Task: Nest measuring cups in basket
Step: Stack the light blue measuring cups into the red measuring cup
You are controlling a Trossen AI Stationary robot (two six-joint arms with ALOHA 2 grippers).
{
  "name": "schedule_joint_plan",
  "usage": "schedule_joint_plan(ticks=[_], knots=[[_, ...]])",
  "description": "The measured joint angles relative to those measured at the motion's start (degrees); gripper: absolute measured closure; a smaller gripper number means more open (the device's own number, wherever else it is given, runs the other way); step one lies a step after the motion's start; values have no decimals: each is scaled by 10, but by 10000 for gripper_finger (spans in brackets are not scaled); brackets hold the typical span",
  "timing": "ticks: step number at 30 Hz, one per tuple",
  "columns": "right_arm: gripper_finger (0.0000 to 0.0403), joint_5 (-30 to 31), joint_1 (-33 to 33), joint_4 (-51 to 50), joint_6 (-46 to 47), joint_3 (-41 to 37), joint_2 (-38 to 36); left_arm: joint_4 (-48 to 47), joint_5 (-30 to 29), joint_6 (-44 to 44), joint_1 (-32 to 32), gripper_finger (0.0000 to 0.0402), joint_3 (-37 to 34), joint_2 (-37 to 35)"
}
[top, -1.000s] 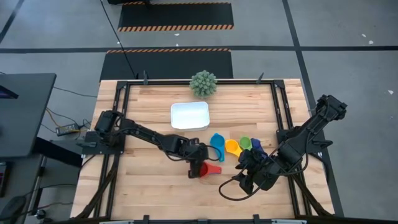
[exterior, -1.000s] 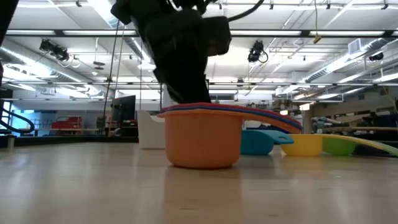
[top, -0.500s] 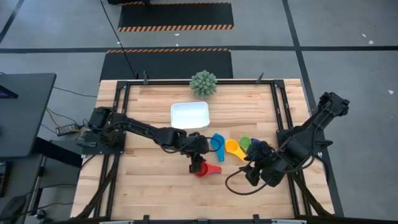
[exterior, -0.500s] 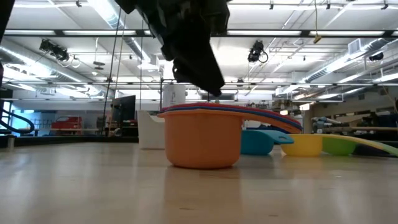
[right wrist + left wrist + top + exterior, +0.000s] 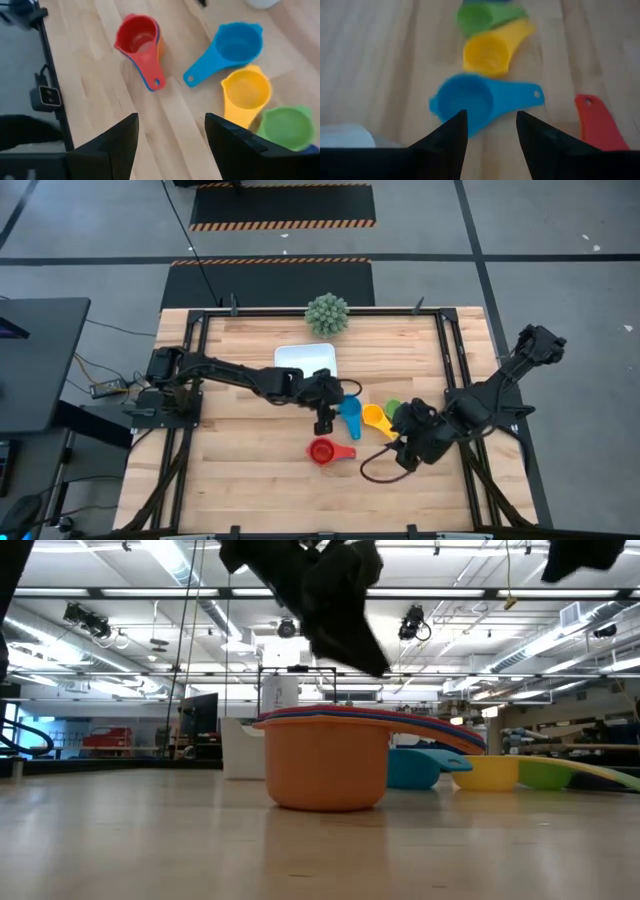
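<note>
Left gripper (image 5: 487, 132), jaws spread and empty, hangs over the teal cup (image 5: 472, 102) beside the basket (image 5: 306, 356). I'd straddle its rim, then close. Right gripper (image 5: 170, 135) waits, jaws spread.

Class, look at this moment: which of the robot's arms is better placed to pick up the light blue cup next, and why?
Probably the left. The left gripper hangs open right beside the light blue cup. The right gripper sits farther off, past the yellow cup and green cup.

bright even overhead light | soft shadows | left wrist view blurred
</note>
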Motion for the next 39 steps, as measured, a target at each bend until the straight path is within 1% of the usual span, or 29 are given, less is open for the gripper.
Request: schedule_joint_plan(ticks=[2,5,7,11,12,15,17,20,25,29,32,35,39], knots=[[172,-11,-13,45,-9,-33,-15,33,-1,56,0,226,0,0],[177,-10,-29,98,-27,-80,-43,52,4,151,5,226,0,0],[180,-2,-42,117,-29,-106,-65,56,22,174,12,226,0,1],[185,40,-62,132,-12,-138,-104,32,43,177,31,226,-2,17],[185,44,-66,133,-6,-142,-113,43,44,177,36,226,-1,21],[185,49,-74,130,-6,-143,-137,25,60,160,51,226,0,23],[186,51,-77,121,-7,-143,-150,17,90,143,61,226,0,22],[186,59,-78,121,-9,-143,-166,1,130,142,65,226,0,23],[186,67,-78,110,-13,-143,-185,-29,140,157,62,226,0,23],[186,75,-78,110,-3,-143,-191,-50,164,143,60,226,0,23],[186,76,-78,113,8,-143,-189,-85,164,141,57,226,16,23],[186,67,-78,117,17,-143,-185,-91,144,157,48,226,44,34],[186,61,-79,141,17,-143,-183,-106,136,189,35,226,104,79]])
